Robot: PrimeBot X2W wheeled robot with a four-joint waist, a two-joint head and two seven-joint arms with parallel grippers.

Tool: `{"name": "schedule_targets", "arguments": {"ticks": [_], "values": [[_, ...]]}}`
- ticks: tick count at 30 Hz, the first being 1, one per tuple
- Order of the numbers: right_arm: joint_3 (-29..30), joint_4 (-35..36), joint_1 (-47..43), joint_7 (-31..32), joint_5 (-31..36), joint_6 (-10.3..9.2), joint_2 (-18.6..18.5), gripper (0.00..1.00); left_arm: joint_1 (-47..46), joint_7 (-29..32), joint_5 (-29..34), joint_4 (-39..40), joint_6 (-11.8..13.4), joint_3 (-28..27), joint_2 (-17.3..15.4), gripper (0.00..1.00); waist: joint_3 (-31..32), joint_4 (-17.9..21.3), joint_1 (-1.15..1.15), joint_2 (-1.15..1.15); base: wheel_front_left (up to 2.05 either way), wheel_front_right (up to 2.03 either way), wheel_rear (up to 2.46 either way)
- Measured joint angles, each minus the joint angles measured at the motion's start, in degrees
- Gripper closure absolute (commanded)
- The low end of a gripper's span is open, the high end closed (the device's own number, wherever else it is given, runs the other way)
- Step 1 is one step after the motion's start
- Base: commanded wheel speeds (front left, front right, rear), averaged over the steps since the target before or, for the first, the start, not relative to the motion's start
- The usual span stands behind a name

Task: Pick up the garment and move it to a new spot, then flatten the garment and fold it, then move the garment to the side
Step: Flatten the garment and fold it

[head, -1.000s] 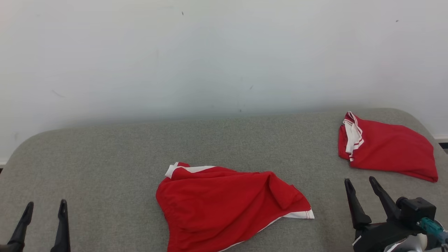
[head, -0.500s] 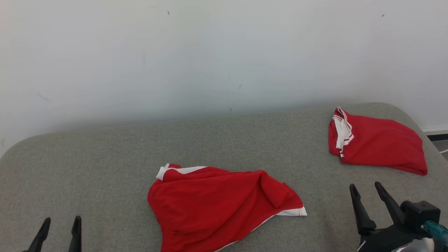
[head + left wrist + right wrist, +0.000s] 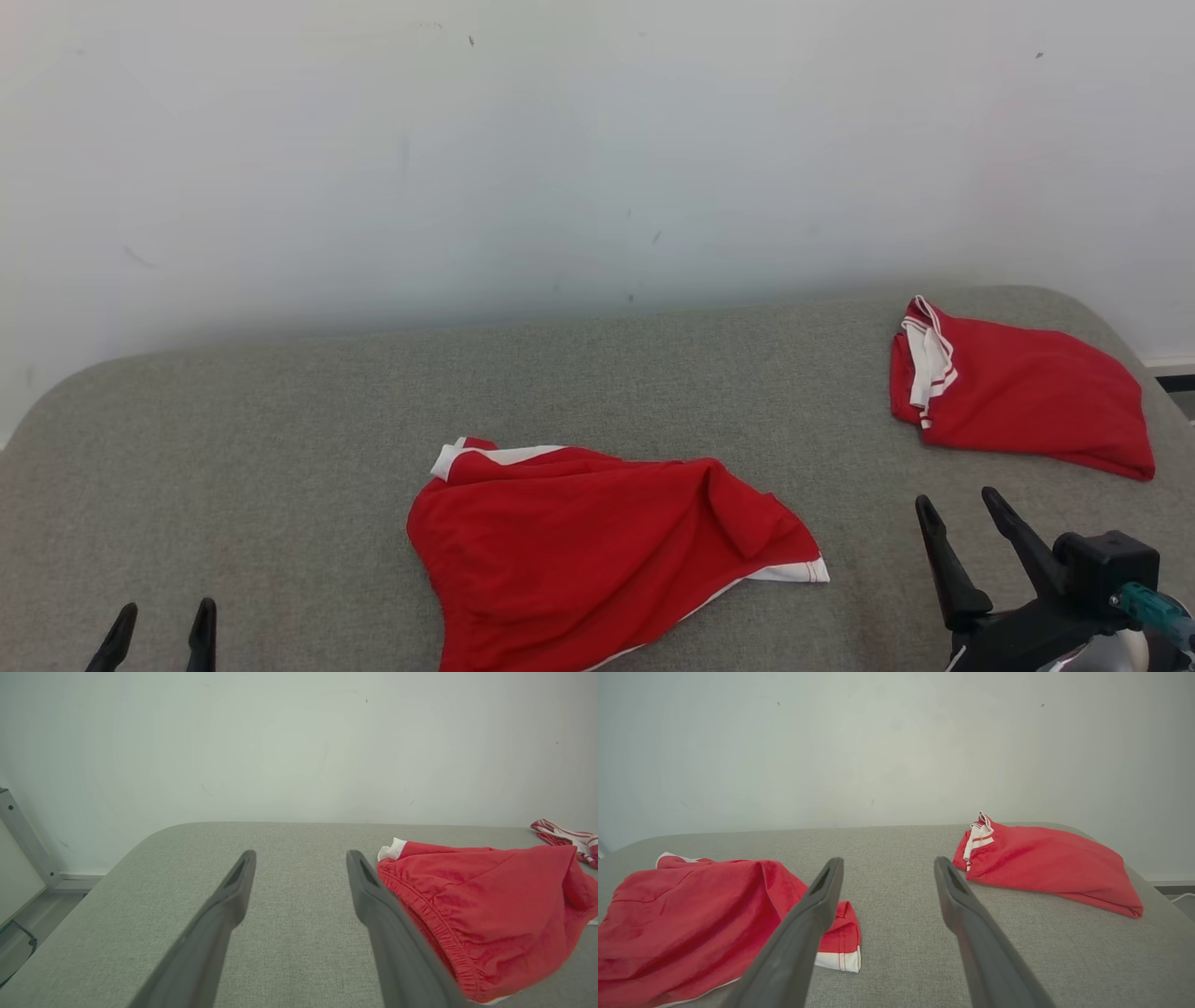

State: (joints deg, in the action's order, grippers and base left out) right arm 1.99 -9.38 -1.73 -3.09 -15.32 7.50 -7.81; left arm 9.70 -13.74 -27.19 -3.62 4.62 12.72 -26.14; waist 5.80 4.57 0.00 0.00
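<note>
A rumpled red garment (image 3: 597,551) with white trim lies loosely spread on the grey padded table (image 3: 280,439), near its front middle. It also appears at the right of the left wrist view as the red garment (image 3: 486,914) and at the left of the right wrist view as the garment (image 3: 691,914). My left gripper (image 3: 162,616) stands open at the lower left, well left of the garment, holding nothing. My right gripper (image 3: 957,504) stands open at the lower right, right of the garment's white-edged corner, with nothing between its fingers.
A second red garment (image 3: 1022,392) with white striped trim lies folded at the table's back right corner, also seen as the folded garment (image 3: 1045,863). A pale wall (image 3: 597,140) rises behind the table. The table's edge curves down at both ends.
The head camera has shifted slightly, so the whole picture drifts. My left gripper has dropped lower in the view. The garments lie as before and both grippers stay open.
</note>
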Motion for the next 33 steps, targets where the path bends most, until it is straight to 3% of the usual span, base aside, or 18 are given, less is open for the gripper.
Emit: {"name": "schedule_targets", "arguments": {"ticks": [33], "values": [[-0.5, -1.1, 0.1, 0.0, -0.7, 0.0, -0.7, 0.0, -0.2, 4.9, -0.1, 0.2, 1.9, 2.1, -1.3, 0.0, -0.3, -0.3, 0.0, 0.0, 0.0, 0.0, 0.0]]}}
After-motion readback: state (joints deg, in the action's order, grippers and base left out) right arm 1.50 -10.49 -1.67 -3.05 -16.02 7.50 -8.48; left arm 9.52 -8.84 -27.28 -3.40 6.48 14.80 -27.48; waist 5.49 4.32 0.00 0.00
